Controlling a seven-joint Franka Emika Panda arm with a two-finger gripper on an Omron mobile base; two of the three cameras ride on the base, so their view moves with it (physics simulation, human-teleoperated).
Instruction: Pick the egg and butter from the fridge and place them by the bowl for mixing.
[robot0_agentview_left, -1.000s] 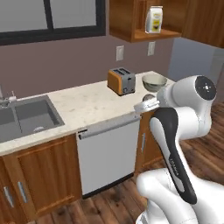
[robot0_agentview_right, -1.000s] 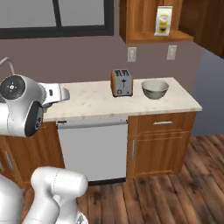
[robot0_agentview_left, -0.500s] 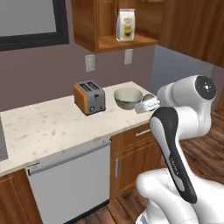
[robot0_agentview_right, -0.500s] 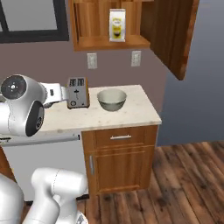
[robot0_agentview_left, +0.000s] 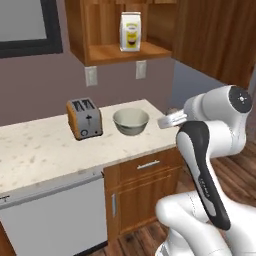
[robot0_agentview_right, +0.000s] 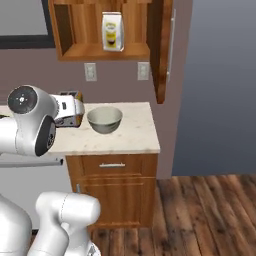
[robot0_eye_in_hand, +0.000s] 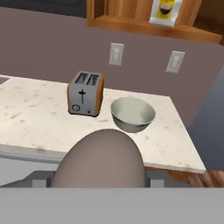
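The egg (robot0_eye_in_hand: 99, 157), brownish-grey and rounded, looms large at the bottom of the hand view, and my gripper (robot0_eye_in_hand: 98, 180) is shut on it. Small grey bits of the fingers (robot0_eye_in_hand: 40, 179) peek out on either side of it. The pale grey-beige bowl (robot0_eye_in_hand: 132, 114) sits on the counter ahead, right of the orange toaster (robot0_eye_in_hand: 86, 93). In the left base view my gripper (robot0_agentview_left: 169, 119) hovers just right of the bowl (robot0_agentview_left: 131, 121), near the counter's right end. The bowl (robot0_agentview_right: 105, 120) also appears in the right base view. The butter is out of view.
The speckled counter (robot0_agentview_left: 45, 150) ends just right of the bowl, above a wooden drawer cabinet (robot0_agentview_right: 112, 187). An open upper cabinet holds a yellow packet (robot0_agentview_left: 130, 31), and its door (robot0_agentview_right: 163, 47) swings out. A tall grey-blue surface (robot0_agentview_right: 220, 85) stands right of the counter.
The base has driven to the right, so the whole scene slid left: the sink is gone from view, and the toaster and bowl now sit near the middle.
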